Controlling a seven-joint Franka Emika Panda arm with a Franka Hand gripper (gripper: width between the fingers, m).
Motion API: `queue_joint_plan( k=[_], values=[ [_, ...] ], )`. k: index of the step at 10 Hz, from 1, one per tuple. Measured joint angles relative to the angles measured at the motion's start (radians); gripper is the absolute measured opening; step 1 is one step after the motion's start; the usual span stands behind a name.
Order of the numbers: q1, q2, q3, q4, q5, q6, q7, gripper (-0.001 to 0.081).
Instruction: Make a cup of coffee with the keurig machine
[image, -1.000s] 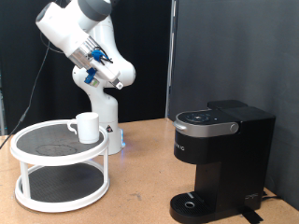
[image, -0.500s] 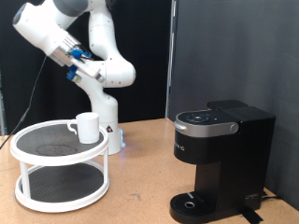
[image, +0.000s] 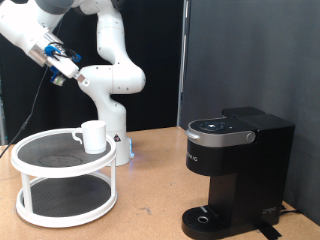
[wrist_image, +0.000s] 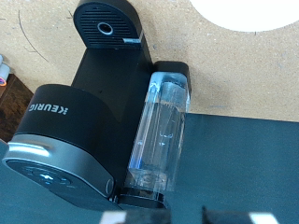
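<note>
Nearest the camera in the exterior view, at its left, a white two-tier round rack (image: 30, 205) stands on the wooden worktop (image: 150, 190). On its upper shelf sits the cup (image: 93, 136), upright, handle toward the exterior view's left. It looks like glazed ceramic — rigid, fairly light, slick and likely to chip, so the rim wall or the handle seems the place to grip.

At the exterior view's right stands the coffee machine (image: 238, 170), lid down, nothing on its round drip base (image: 205, 214). It looks heavy and stiff. The wrist view looks down on it, showing its clear water tank (wrist_image: 161, 131).

Farther back and high at the exterior view's left, the end effector (image: 58, 68) hangs in the air, well apart from both — whether it is released or clenched I cannot tell.
</note>
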Motion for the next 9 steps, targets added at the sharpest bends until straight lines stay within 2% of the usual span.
queue_joint_plan(
  k=[5,9],
  values=[
    [-0.001,0.001,-0.035,-0.001,-0.054,-0.006,-0.034,0.0000],
    [-0.001,0.025,-0.049,-0.031,-0.110,-0.006,-0.041,0.0010]
  ],
)
